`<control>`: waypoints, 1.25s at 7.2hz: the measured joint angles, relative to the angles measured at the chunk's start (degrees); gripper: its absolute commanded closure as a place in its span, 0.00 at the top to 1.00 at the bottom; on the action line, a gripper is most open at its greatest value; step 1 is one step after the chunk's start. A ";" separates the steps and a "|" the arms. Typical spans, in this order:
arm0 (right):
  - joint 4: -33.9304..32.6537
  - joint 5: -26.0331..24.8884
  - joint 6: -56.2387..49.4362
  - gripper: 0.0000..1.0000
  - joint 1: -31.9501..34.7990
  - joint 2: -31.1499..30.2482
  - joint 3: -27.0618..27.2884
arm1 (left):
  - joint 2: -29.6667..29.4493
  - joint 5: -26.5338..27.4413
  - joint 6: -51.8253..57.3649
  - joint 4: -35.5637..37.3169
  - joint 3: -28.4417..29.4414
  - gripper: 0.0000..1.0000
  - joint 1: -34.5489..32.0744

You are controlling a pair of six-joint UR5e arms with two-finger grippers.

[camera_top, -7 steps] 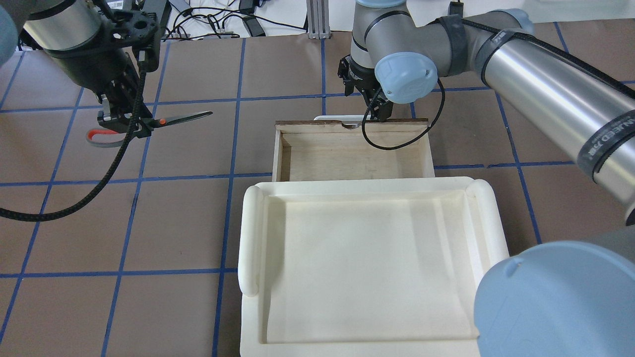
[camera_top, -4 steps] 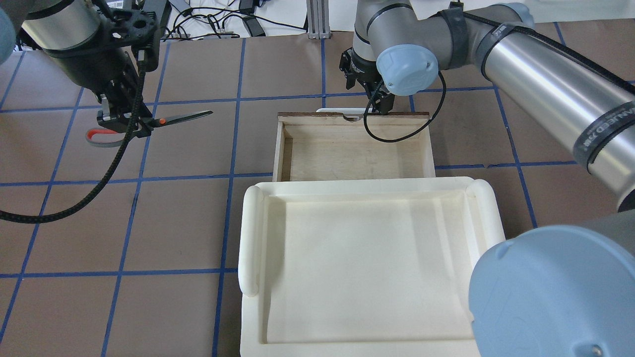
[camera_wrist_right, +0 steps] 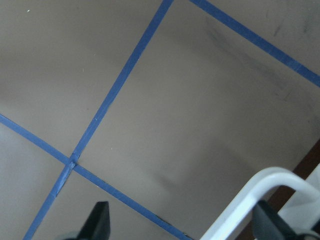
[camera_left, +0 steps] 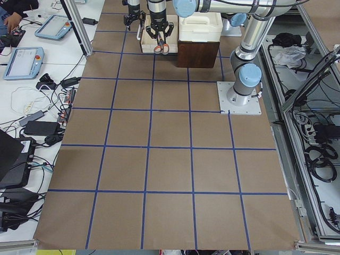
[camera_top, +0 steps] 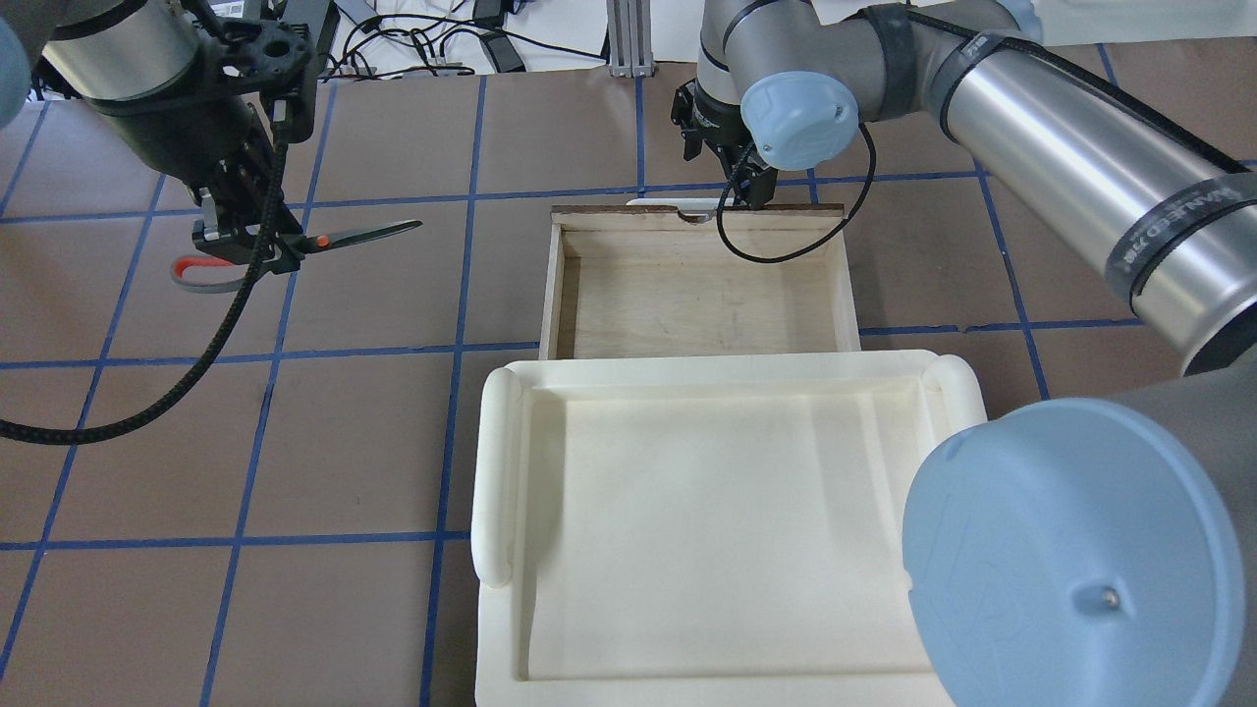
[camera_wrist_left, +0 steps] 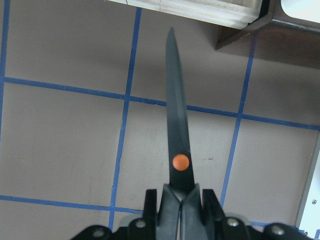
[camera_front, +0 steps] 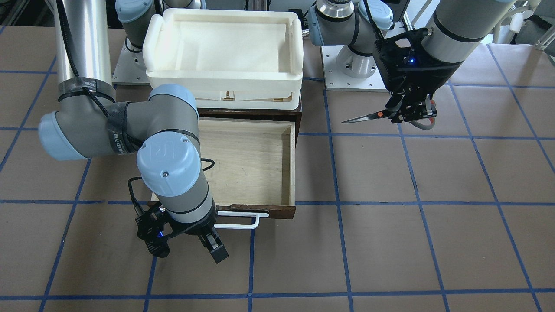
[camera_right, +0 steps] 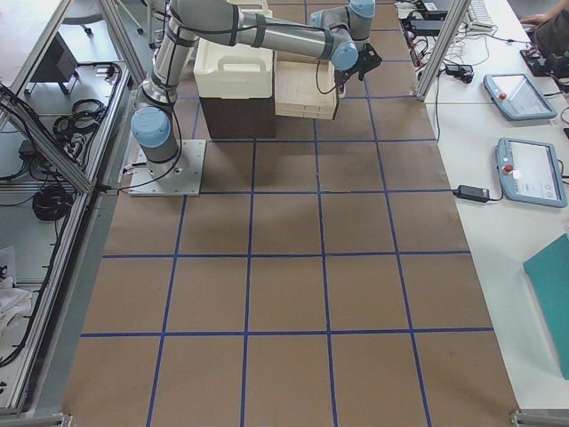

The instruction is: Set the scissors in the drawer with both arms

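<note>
On the brown table [camera_front: 390, 182] we saw left gripper [camera_front: 406, 116] clamping scissors [camera_front: 366, 116]; right gripper [camera_front: 186, 251] gaped, drawer handle [camera_front: 236, 225] beside its jaws.

Bright, even light falls from overhead onto the brown tabletop [camera_top: 373, 442], so shadows stay soft and short. A pale one lies inside the drawer [camera_front: 251, 160] along its walls. Another lies on the tabletop just beyond the drawer's white handle [camera_wrist_right: 245, 205] in the right wrist view. The white bin [camera_top: 727, 530] on the robot's side of the drawer is nearly washed out, its relief faint. A glare streak runs along the right arm [camera_top: 1061, 167] beside the drawer. The handle and the fingers [camera_wrist_right: 100, 222] are out of focus, while the scissors [camera_wrist_left: 176, 115] pointing toward the drawer look sharp, with a dull sheen. In both side views, detail around the drawer seems too small to judge.
</note>
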 measured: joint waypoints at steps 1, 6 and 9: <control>0.00 0.02 0.00 1.00 -0.01 0.23 -0.25 | 0.00 0.00 0.01 -0.01 -0.02 0.00 0.00; 0.13 0.05 0.00 1.00 -0.10 1.20 -1.03 | -0.22 0.00 -0.07 -0.01 -0.03 0.00 0.00; 1.86 0.79 -0.29 1.00 -0.17 0.76 -0.64 | -0.16 0.23 -0.08 -0.01 -0.03 0.00 0.00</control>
